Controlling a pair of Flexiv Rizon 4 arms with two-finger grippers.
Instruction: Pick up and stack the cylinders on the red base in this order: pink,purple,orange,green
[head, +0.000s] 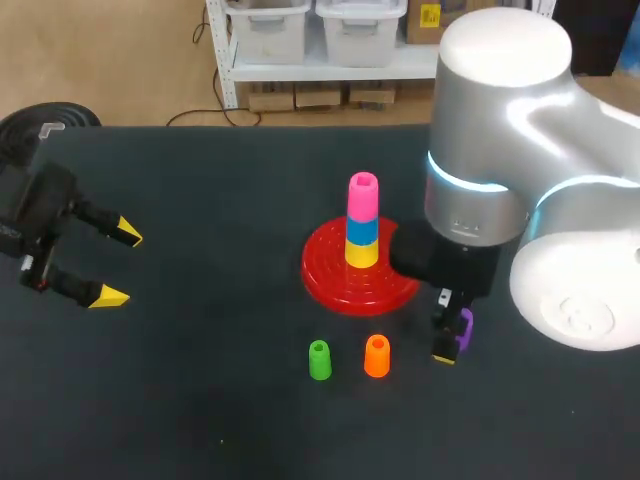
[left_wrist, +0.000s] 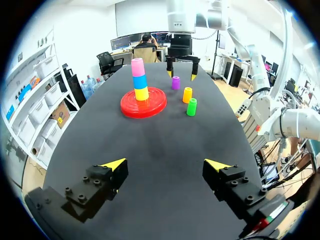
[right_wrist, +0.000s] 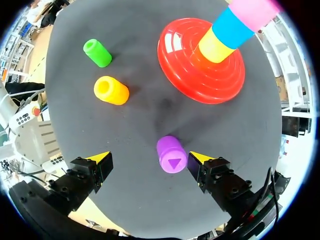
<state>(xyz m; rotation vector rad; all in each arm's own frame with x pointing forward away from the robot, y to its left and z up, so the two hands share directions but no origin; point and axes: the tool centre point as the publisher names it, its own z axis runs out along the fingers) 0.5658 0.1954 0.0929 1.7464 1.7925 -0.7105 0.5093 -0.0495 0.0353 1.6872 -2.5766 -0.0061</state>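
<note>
Three stacked cylinders (head: 362, 226) on red base (head: 326, 279), pink topmost.

The head view looks down from above and behind onto the whole desk (head: 200, 400), the left wrist view faces low across it from its left side, the right wrist view hangs close above it, and all three share the red base (head: 335, 280).
</note>
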